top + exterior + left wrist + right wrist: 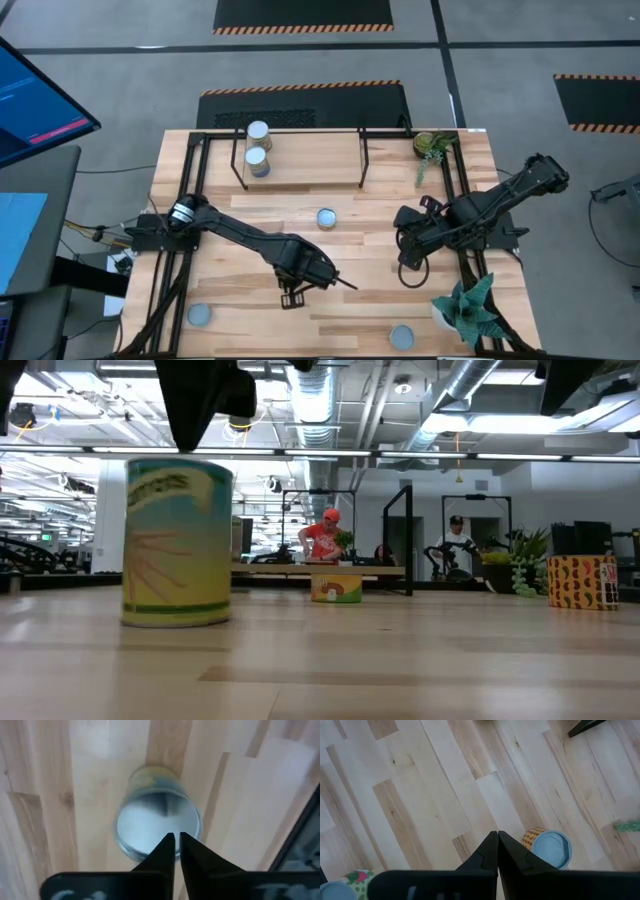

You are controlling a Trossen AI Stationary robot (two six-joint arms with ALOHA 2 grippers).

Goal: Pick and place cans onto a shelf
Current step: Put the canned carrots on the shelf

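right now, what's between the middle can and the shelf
Nothing. In the high view, the strip of table between the middle can and the shelf is bare wood.

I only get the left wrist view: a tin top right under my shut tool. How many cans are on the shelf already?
Observer: Two. The high view shows a rear can and a front can at the left end of the shelf.
Operator: Where's the right arm?
Observer: Over the table's right half, its right tool shut and holding nothing.
Operator: Any other loose cans?
Observer: The high view shows three: a mid-table can, a lower-left can and a lower-right can.
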